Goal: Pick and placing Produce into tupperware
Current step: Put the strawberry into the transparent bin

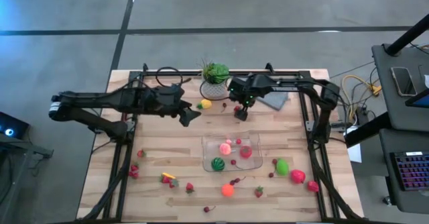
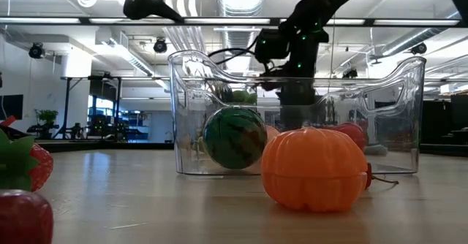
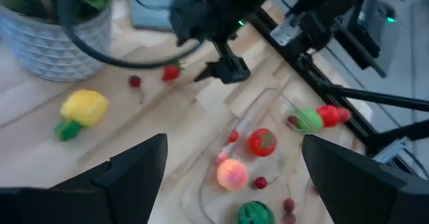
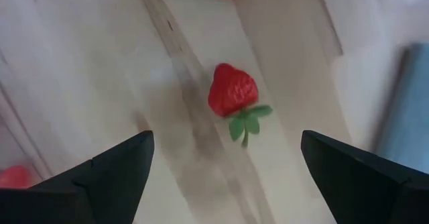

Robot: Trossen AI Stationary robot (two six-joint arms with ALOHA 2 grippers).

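The clear tupperware (image 1: 231,151) lies on the wooden table, holding a striped melon (image 1: 218,163), a pink fruit (image 1: 225,148), a tomato (image 1: 246,152) and cherries. My right gripper (image 4: 226,135) points down, open, above a red strawberry (image 4: 232,91) that lies on its side on the table beyond the tupperware's far edge; its fingers touch nothing. My left gripper (image 1: 190,117) hovers open to the left of it, near a yellow fruit (image 3: 84,108), with nothing between its fingers (image 3: 234,140).
A potted plant (image 1: 214,82) and a folded grey cloth (image 1: 275,100) stand at the far edge, close to my right gripper. Loose produce lies around the tupperware: an orange pumpkin (image 1: 228,190), a green fruit (image 1: 282,166), red pieces (image 1: 297,176), and strawberries (image 1: 134,172).
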